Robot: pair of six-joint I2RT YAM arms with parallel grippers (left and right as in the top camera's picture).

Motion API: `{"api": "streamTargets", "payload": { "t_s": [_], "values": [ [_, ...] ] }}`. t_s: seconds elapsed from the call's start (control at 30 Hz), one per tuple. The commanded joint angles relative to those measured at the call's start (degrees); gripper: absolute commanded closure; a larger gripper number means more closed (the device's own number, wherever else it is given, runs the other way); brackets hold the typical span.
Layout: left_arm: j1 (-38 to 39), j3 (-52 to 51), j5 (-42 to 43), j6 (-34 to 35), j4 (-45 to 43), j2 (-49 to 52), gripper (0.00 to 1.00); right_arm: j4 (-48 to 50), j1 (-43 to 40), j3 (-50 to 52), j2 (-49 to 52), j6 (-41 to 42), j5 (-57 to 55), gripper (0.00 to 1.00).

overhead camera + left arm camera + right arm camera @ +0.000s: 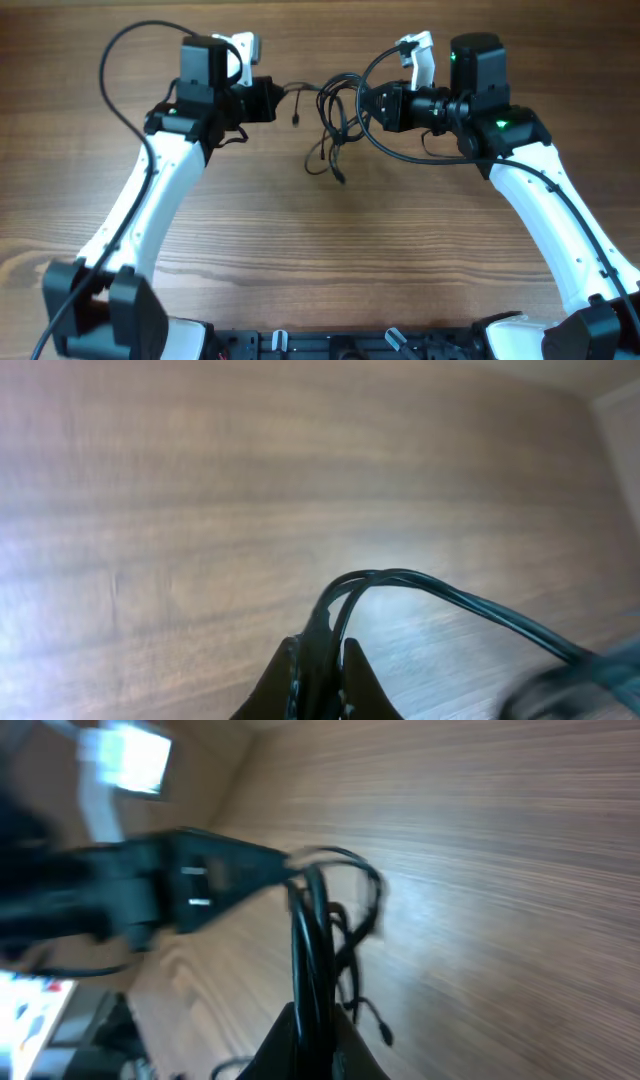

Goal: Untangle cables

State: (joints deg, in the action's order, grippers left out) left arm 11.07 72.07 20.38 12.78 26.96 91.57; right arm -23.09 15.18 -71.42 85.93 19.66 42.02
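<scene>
left gripper [320, 668] and right gripper [315, 1040] each clamp the cables [338, 125] (knot slung between them).

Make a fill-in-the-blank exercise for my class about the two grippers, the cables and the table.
The left gripper and the right gripper both have their jaws ____ on the cables. The cables are ____ in colour. They are strung ____ the two grippers. The table has a ____ surface.
Missing words: shut, black, between, wooden.
</scene>
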Motion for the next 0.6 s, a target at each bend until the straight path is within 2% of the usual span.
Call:
{"api": "streamTargets", "payload": {
  "t_s": [0.0, 0.47, 0.5, 0.57],
  "values": [
    [-0.8, 0.6, -2.4, 1.4, 1.6, 3.7, 0.96, 2.5, -0.3, -1.2, 0.0, 0.5, 8.5, 0.96],
    [-0.8, 0.6, -7.0, 1.4, 9.0, 6.0, 0.96, 9.8, 0.0, -1.2, 0.0, 4.5, 14.2, 0.96],
    [-0.8, 0.6, -7.2, 1.4, 9.1, 6.0, 0.86, 9.8, 0.0, -1.2, 0.0, 4.5, 14.2, 0.96],
    [-0.8, 0.6, -7.2, 1.4, 9.1, 6.0, 0.28, 9.6, 0.0, -1.2, 0.0, 4.5, 14.2, 0.96]
  ]
}}
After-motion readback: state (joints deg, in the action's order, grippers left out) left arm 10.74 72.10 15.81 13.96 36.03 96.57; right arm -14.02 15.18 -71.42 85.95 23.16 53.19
